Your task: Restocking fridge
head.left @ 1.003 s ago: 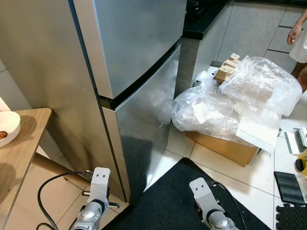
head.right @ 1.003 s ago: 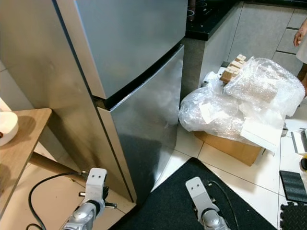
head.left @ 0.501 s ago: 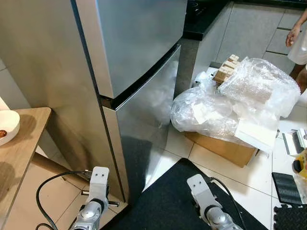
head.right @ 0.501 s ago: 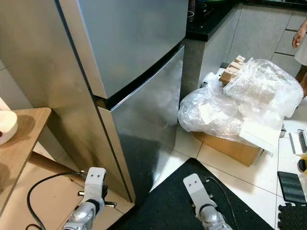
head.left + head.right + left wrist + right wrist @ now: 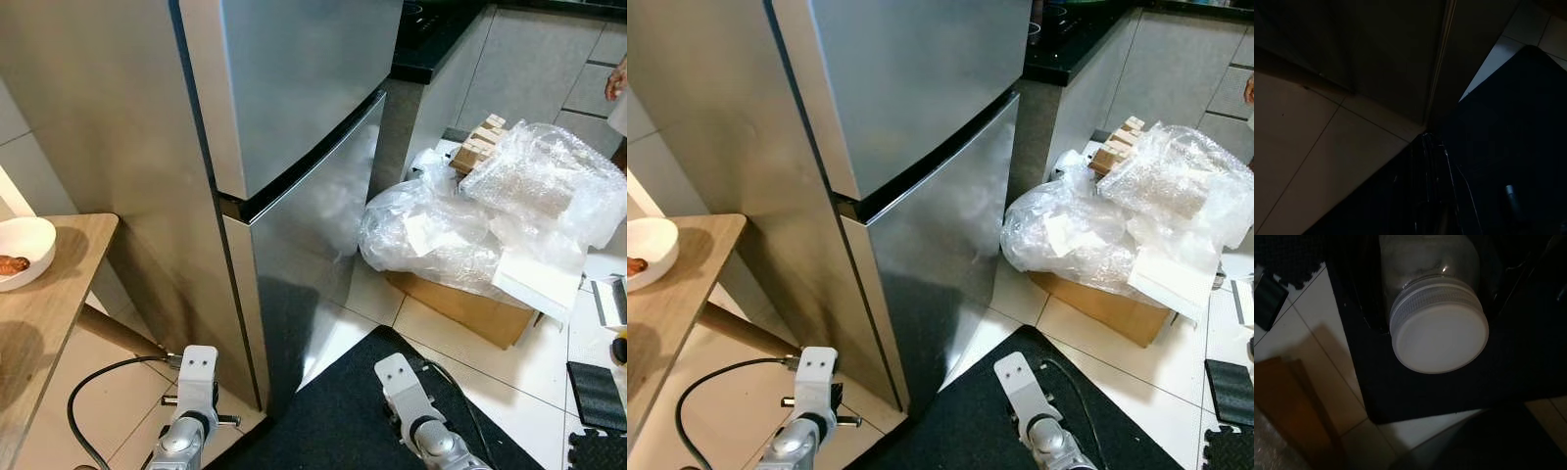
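The right gripper grips a clear jar, white lid facing the right wrist camera; I cannot tell the left gripper's state.

Camera panned/shifted: whole scene sits further right in frame than 1.0 s ago, so that's head motion, not objects. More of the wooden table and white bowl now visible at left; person's hand nearly out of frame at the right edge. Right arm wrist shifted slightly left relative to the black mat.
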You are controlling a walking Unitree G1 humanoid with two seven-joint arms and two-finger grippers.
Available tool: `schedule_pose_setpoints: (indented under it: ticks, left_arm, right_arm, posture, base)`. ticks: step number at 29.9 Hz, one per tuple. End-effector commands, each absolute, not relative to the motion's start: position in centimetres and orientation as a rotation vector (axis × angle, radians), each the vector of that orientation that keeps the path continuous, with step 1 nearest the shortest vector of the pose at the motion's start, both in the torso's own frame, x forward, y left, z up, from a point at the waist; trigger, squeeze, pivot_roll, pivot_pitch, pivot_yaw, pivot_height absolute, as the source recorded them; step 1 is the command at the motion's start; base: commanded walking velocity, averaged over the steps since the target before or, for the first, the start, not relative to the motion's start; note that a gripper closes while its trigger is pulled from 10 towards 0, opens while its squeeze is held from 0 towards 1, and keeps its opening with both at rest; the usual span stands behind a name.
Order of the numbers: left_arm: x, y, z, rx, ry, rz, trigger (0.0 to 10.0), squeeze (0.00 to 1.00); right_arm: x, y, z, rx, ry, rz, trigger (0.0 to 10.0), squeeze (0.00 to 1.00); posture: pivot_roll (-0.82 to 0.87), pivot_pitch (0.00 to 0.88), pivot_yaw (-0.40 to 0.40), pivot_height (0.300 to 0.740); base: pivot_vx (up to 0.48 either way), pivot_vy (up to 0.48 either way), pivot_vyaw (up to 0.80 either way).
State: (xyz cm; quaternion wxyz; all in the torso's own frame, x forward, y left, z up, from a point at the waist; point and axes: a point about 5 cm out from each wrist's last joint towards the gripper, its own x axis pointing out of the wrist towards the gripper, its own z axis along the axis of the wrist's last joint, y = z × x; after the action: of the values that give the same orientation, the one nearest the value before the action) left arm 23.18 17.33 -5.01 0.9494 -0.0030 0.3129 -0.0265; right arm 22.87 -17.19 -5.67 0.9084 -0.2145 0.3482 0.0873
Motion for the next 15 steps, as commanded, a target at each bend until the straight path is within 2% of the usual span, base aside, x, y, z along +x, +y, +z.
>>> schedule_pose_setpoints:
  ticks: [1,15]
  left_arm:
    - [23.39,17.32,-4.89,-0.013,0.634,-0.053,10.0,0.0]
    - [23.4,17.16,-4.93,-0.005,0.642,-0.07,10.0,0.0]
  right_arm:
    - [22.46,-17.35,-5.91,-0.437,0.727,0.167,10.0,0.0]
    - [22.14,-17.38,-6.08,-0.426,0.731,0.152,10.0,0.0]
  posture:
    - [-0.08,0.037,0.041,0.74]
    - [-0.08,0.04,0.051,0.74]
  base:
    - [-0.247,0.0,0.0]
    - [-0.283,0.0,0.0]
